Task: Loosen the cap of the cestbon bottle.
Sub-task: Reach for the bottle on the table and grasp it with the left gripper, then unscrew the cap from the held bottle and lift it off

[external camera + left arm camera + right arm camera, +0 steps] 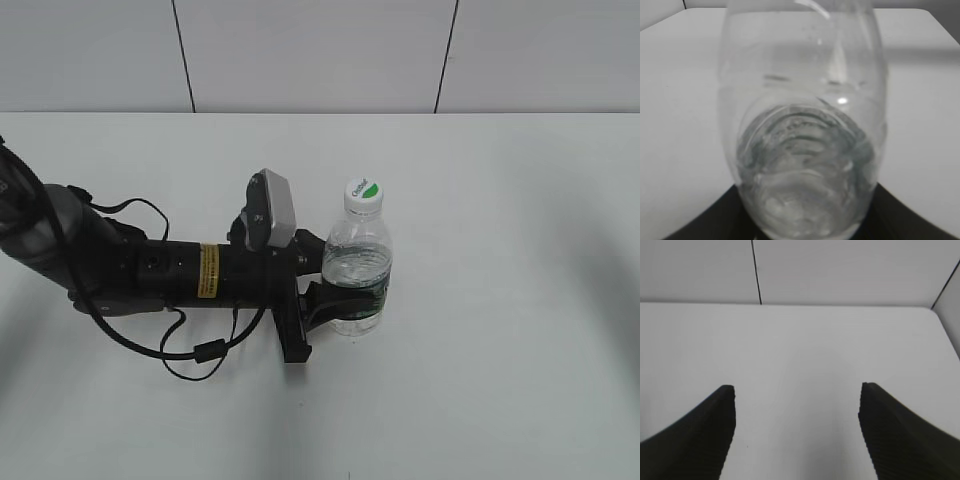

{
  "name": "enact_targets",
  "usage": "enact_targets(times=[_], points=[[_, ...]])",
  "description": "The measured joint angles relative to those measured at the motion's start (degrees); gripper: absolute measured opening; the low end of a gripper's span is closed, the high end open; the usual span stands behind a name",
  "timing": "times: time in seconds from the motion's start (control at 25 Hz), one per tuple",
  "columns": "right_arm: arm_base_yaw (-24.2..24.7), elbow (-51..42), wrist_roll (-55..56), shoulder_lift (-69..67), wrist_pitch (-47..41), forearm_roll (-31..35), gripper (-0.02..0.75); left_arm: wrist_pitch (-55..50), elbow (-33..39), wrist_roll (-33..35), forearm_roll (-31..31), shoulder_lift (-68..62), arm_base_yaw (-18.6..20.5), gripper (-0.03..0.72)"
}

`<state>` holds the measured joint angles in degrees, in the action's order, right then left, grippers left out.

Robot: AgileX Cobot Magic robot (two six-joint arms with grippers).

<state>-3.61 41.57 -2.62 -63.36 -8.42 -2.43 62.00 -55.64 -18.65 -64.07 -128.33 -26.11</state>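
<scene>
Upright near the middle of the white table point(480, 400) — a small clear bottle point(358, 250), part full of water, ribbed at the shoulders, with a dark green label band low on its body. Still seated on the narrow neck, a white cap point(364, 196) with a green patch on top. Reaching in from the left along the tabletop, the black left arm point(150, 270), a yellow sticker on its forearm, a grey camera block above the wrist and loose black cable drooping beneath. Clamped around the lower body of the bottle at label height, the left gripper point(345, 295), dark fingers pressed against the plastic on either side. From the left wrist, almost nothing but bottle point(802, 130) — curved clear wall, blurred ribs and water filling the view, dark finger edges just showing at the bottom corners. From the right wrist, two black ridged fingers point(695, 440) spread wide apart, the right gripper point(796, 430) holding nothing, only bare table below and a pale panelled wall behind. No sign of the right arm in the exterior view.
</scene>
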Motion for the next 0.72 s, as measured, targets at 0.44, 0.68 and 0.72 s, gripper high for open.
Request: enact_targets(times=[0.44,0.68,0.72], points=[[-2.8,21.6,0.0,-13.7,-37.6,6.1,0.52,0.0,0.0,0.0,0.0,0.0,-0.1,0.319],[-4.1,32.0,-1.1,-21.5,-52.6,10.7,0.445,0.0,0.0,0.0,0.1,0.0,-0.1,0.306],[-5.1,33.9,-1.6,-22.9,-55.0,10.7,0.439,0.0,0.0,0.0,0.1,0.0,-0.1,0.306]])
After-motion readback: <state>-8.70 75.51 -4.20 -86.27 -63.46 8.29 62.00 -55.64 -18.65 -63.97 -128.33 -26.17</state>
